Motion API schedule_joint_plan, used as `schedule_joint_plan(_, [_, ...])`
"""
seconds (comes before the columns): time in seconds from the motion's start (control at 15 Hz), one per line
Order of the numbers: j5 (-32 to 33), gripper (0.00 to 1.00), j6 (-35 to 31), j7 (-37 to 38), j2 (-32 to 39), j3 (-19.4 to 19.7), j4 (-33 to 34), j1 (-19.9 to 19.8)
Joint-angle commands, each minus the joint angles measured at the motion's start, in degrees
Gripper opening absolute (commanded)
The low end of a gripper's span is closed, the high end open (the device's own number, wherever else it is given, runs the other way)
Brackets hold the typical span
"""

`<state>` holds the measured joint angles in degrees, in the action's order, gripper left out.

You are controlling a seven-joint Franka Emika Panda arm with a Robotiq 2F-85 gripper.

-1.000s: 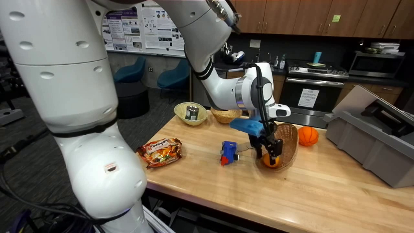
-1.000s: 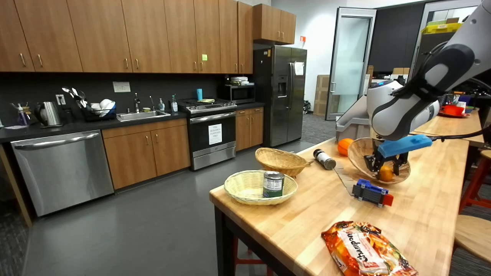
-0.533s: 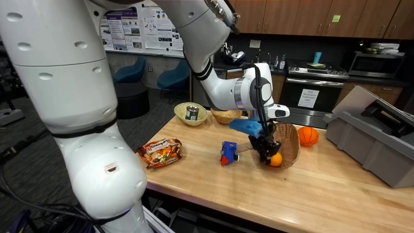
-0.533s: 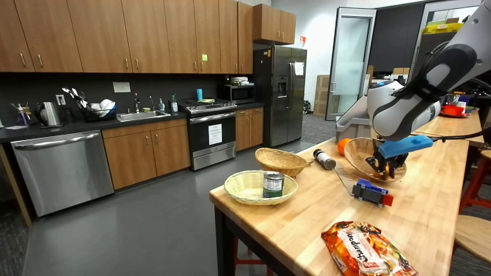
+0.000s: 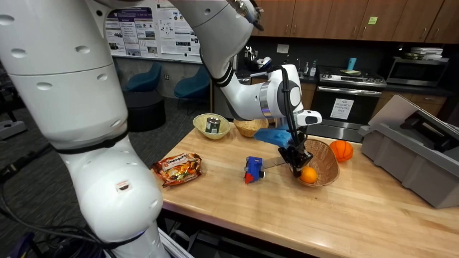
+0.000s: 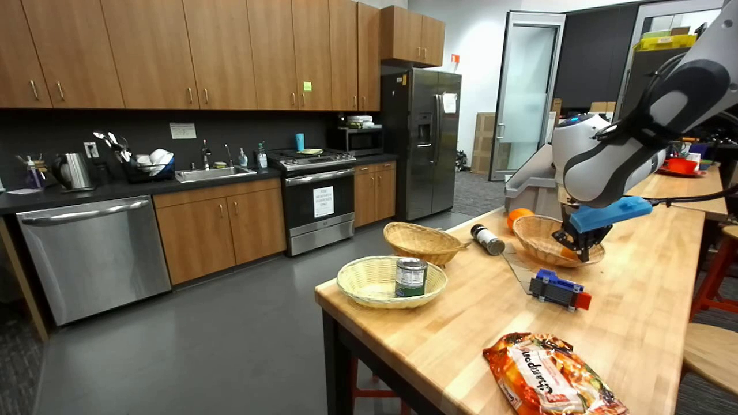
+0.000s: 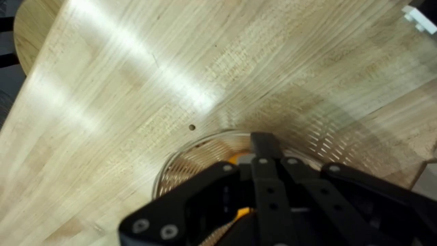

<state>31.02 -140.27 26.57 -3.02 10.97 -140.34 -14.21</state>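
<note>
In an exterior view, a red-orange plastic packet (image 5: 178,169) lies on the wooden bench (image 5: 251,204). A round pale-yellow woven basket (image 5: 200,126) holds an upright metal can (image 5: 213,125), with a tan wicker basket (image 5: 251,128) just beside. Nearer lies a blue plastic toy (image 5: 254,168) with a red end. The black metal pincer (image 5: 297,173), jaws drawn together, points down at the left side of a brown wicker basket (image 5: 327,161); whether its wall is clamped cannot be told. Inside this basket, a small orange sphere (image 5: 308,175) sits just right of the jaws. A seamed orange ball (image 5: 341,150) and grey plastic bin (image 5: 405,159) follow.
</note>
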Motion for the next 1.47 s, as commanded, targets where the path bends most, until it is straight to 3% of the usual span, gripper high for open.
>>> schedule_joint_plan(0.0, [2.96, 0.15, 1.05, 2.39, -3.18, -0.34, -1.17, 0.05])
schedule_joint_plan(0.07, [3.41, 0.27, 1.26, 2.65, -3.68, -0.46, -1.25, -0.04])
schedule_joint_plan(0.53, [5.47, 0.7, 2.21, 4.11, -5.78, -1.01, -1.03, -0.53])
schedule_joint_plan(0.8, [3.26, 0.98, 1.59, 1.66, -3.75, -1.25, 0.66, 0.04])
schedule_joint_plan(1.4, [1.37, 1.0, 2.94, -4.62, 0.63, -1.78, 6.9, 1.23])
